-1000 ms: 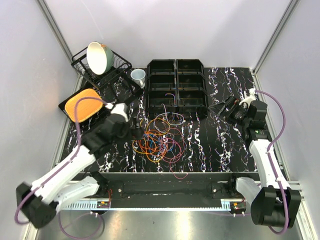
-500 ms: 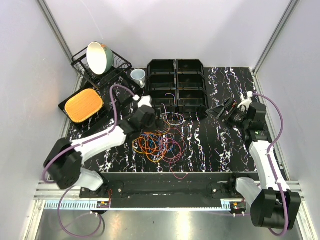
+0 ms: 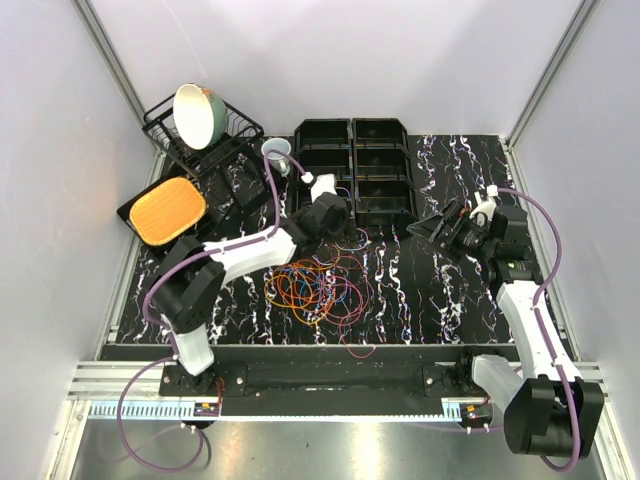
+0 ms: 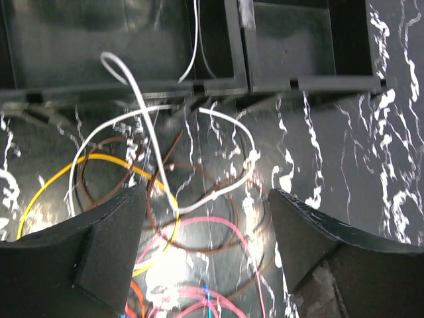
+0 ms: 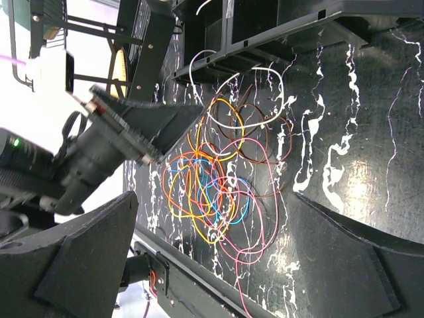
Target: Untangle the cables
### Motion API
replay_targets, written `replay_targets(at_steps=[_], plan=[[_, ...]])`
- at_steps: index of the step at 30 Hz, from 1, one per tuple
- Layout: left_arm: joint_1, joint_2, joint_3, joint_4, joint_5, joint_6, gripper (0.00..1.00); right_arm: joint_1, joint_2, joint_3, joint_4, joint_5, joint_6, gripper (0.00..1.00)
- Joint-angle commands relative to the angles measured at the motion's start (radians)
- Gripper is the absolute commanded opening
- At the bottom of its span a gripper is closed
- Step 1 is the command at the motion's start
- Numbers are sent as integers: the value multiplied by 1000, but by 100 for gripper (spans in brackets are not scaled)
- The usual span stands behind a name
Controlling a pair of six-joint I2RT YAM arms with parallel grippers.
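The cables (image 3: 315, 285) lie in one tangled heap of orange, yellow, blue, pink, brown and white loops on the black marbled table (image 3: 420, 290). My left gripper (image 3: 340, 228) hangs open and empty over the heap's far edge, close to the black bins (image 3: 352, 150). In the left wrist view the open gripper (image 4: 209, 245) has a white cable (image 4: 152, 152), a yellow loop (image 4: 99, 159) and brown and pink loops under it. My right gripper (image 3: 437, 228) is open and empty, right of the heap. The right wrist view frames the heap (image 5: 218, 185) between the gripper's (image 5: 218, 258) open fingers.
A white cable end runs into a near bin (image 4: 132, 46). A dish rack (image 3: 225, 140) with a bowl (image 3: 195, 113), a cup (image 3: 277, 152) and an orange tray (image 3: 167, 210) stand at the far left. The table's front rail (image 3: 330, 360) lies just below a pink loop.
My left arm has swung from the heap's left side to its far edge by the bins. My right gripper has shifted slightly left. The cables have not visibly moved.
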State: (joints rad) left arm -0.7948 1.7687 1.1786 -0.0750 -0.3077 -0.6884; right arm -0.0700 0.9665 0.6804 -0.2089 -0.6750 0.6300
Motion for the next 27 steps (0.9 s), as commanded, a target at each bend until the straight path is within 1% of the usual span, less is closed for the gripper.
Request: replay_targets(at_steps=[1,4,5,8,10,11,13,15,16,17,18,19,20,23,24,25,26,27], plan=[[-1,54,82,29,-74,23,75,15,-18,24,2,-15,0,100],[-1,86,127,-2,-112,26,66,16,-34,19,-6,-9,0,100],[0,95,131,-11,-117,24,65,16,-35,18,-7,-8,-4,100],[0,116,147,-20,-126,29,63,18,-46,15,-15,-3,-4,100],[3,143,177,-52,-154,20,62,18,-54,11,-18,-1,-4,100],[3,153,190,-92,-168,13,60,18,-55,11,-21,-1,-6,100],[6,173,208,-120,-183,-8,58,18,-63,10,-24,0,-4,100],[11,182,204,-109,-179,-11,49,18,-72,8,-29,3,0,100],[11,186,197,-103,-173,-8,42,18,-74,5,-30,3,2,100],[11,189,200,-98,-171,-5,33,18,-77,4,-30,5,7,100],[11,190,204,-94,-168,10,15,18,-83,4,-30,5,10,99],[12,187,216,-91,-144,24,6,18,-86,1,-29,6,11,99],[11,186,237,-124,-128,39,0,18,-87,2,-29,3,19,99],[-18,86,288,-192,-110,84,0,19,-104,14,-38,0,39,96],[-35,2,297,-207,-107,96,0,19,-118,21,-41,0,46,96],[-37,-36,340,-238,-96,96,0,19,-126,37,-40,2,56,96],[-37,-73,373,-321,-67,95,0,19,-133,50,-40,2,77,96],[-37,-131,406,-360,-64,98,0,19,-147,65,-37,-6,86,96]])
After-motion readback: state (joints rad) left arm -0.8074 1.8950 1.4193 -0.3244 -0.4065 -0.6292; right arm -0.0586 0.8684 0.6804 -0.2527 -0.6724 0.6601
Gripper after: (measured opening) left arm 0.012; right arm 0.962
